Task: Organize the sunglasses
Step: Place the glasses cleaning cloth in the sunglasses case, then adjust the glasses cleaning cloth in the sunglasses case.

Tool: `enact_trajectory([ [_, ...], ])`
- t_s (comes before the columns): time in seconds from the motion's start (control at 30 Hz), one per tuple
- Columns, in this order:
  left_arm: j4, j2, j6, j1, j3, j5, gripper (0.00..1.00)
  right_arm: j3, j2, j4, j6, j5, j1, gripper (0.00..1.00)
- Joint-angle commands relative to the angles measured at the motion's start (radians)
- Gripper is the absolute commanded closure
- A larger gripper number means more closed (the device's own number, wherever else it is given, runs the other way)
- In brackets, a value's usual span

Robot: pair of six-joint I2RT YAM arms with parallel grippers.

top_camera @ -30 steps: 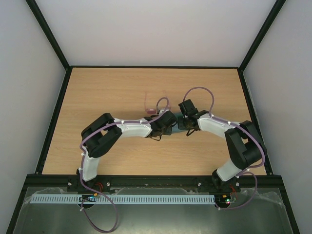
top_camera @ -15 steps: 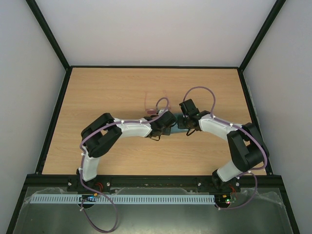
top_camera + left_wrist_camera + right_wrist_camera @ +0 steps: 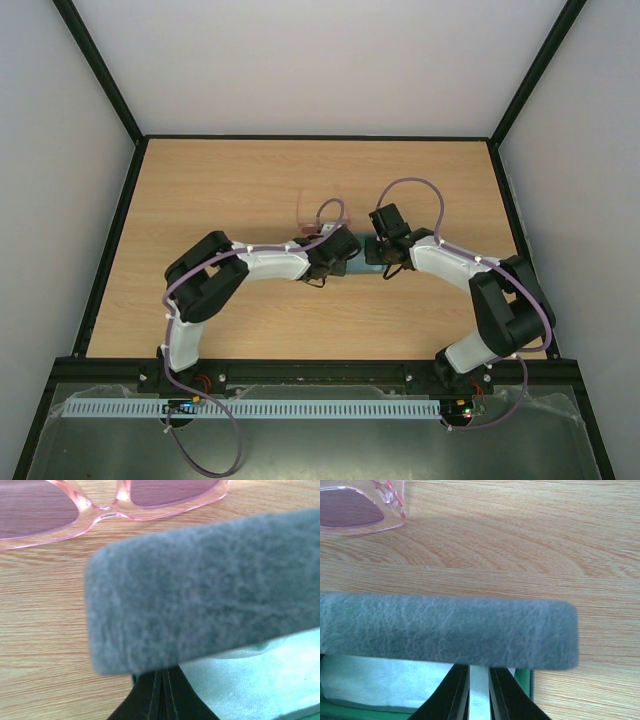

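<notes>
Left hand (image 3: 162, 700) pressed together behind grey case (image 3: 200, 590), right hand (image 3: 479, 692) slightly open, sunglasses (image 3: 100, 502) just beyond.

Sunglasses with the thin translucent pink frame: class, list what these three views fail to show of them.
Top view: the pink-framed sunglasses are too small and faint for any detail.
Left wrist view: the top edge cuts off both lenses; the temple arms are unseen.
Right wrist view: only one lens end shows, cut off by the top-left corner.
</notes>
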Motion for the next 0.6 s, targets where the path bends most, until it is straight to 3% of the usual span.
enact_trajectory([
  [0.0, -0.042, -0.055, 0.01, 0.014, -0.026, -0.039, 0.98, -0.014, -0.011, -0.016, 0.007, -0.003, 0.003, 0.87],
  [0.57, -0.002, -0.137, 0.0, 0.014, -0.067, -0.001, 0.98, -0.036, 0.014, -0.018, 0.016, 0.0, 0.029, 0.88],
])
